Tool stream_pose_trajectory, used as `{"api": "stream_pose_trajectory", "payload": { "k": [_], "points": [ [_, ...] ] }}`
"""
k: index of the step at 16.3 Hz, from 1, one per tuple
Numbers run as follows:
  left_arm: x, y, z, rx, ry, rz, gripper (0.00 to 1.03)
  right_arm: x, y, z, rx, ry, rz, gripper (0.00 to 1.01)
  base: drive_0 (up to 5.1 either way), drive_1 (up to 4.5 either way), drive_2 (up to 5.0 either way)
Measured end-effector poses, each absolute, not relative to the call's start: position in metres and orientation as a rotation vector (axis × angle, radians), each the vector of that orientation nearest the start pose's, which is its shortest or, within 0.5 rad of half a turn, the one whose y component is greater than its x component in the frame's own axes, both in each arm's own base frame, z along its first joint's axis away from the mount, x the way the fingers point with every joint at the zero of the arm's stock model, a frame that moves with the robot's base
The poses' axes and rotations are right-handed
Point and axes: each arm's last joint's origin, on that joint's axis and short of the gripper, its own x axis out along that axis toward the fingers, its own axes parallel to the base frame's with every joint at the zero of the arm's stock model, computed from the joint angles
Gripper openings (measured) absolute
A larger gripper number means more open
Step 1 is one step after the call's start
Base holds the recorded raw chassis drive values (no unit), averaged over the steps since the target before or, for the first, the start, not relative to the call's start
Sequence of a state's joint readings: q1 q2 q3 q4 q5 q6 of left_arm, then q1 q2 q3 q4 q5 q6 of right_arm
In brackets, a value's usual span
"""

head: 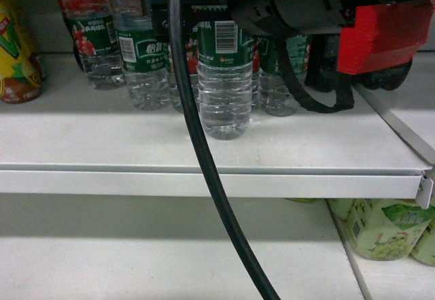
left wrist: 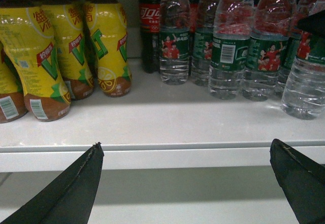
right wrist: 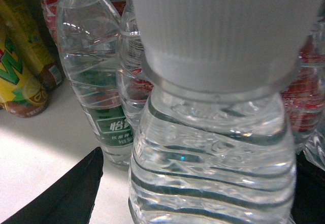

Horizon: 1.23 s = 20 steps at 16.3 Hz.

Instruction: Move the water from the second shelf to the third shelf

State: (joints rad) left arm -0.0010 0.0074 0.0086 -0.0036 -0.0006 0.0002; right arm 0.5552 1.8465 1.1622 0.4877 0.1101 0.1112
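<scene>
Water (head: 225, 82) upright near front of shelf (head: 204, 152), ahead of other green-label bottles (head: 139, 55). Right gripper (right wrist: 195, 193) around it: bottle fills right wrist view, white cap (right wrist: 223, 31) dead centre, black fingers (right wrist: 66, 193) either side, spread; contact not discernible. Left gripper (left wrist: 195, 183) below shelf edge, jaws wide apart, holding nothing. Yellow tea bottles (left wrist: 61, 51) far left. Black cable (head: 197, 137) crosses head view.

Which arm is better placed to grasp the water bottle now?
The right. Its gripper already straddles the front water bottle, whose white cap fills its camera. The left gripper hangs open before the shelf edge, off the bottles.
</scene>
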Motion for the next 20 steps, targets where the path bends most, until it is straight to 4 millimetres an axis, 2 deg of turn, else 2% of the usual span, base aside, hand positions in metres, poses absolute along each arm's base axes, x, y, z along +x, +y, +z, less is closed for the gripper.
{"api": "stream_pose_trajectory", "payload": {
  "k": [3, 12, 15, 16, 17, 20],
  "points": [
    [0.0976, -0.0001, 0.1655, 0.0, 0.002, 0.0, 0.98, 0.3595, 0.2178, 0.2231, 0.035, 0.238, 0.419, 0.98, 0.0, 0.0, 0.0],
    [0.0976, -0.0001, 0.1655, 0.0, 0.002, 0.0, 0.98, 0.3643, 0.2195, 0.2215, 0.032, 0.238, 0.397, 0.98, 0.0, 0.0, 0.0],
    [0.0976, -0.0001, 0.1655, 0.0, 0.002, 0.0, 0.98, 0.365, 0.2187, 0.2217, 0.032, 0.233, 0.383, 0.59, 0.0, 0.0, 0.0],
    [0.0976, -0.0001, 0.1655, 0.0, 0.002, 0.0, 0.98, 0.3651, 0.2186, 0.2219, 0.027, 0.229, 0.383, 0.5, 0.0, 0.0, 0.0],
    [0.0976, -0.0001, 0.1655, 0.0, 0.002, 0.0, 0.98, 0.3652, 0.2186, 0.2222, 0.027, 0.227, 0.384, 0.46, 0.0, 0.0, 0.0],
    [0.0976, -0.0001, 0.1655, 0.0, 0.002, 0.0, 0.98, 0.3627, 0.2167, 0.221, 0.031, 0.22, 0.388, 0.45, 0.0, 0.0, 0.0]
  ]
}}
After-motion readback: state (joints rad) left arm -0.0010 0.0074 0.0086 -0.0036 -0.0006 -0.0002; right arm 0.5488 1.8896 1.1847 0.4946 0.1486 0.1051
